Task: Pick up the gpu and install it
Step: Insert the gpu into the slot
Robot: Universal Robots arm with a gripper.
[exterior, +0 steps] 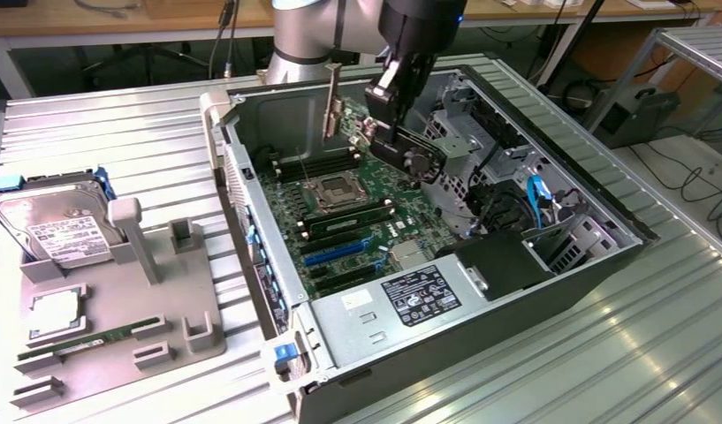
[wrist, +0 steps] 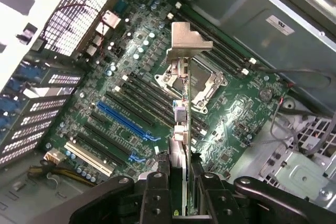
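Note:
The gpu (exterior: 406,150) hangs above the open computer case (exterior: 596,256), over the far end of the green motherboard (exterior: 349,221). Its black face is turned toward the exterior camera, and its silvery bracket (exterior: 332,102) points toward the far wall of the case. My gripper (exterior: 388,106) is shut on the card from above. In the wrist view the gpu (wrist: 180,124) runs edge-on away from my gripper (wrist: 181,187), with its bracket (wrist: 186,43) over the processor socket (wrist: 197,85). The blue expansion slots (wrist: 126,121) lie off to one side, below the card.
A grey fixture plate (exterior: 160,309) sits on the exterior view's left of the case, carrying a silver hard drive (exterior: 54,225), a processor (exterior: 57,311) and a green RAM stick (exterior: 84,340). Inside the case are a power supply (exterior: 414,296), cables (exterior: 537,199) and drive cages (exterior: 473,132).

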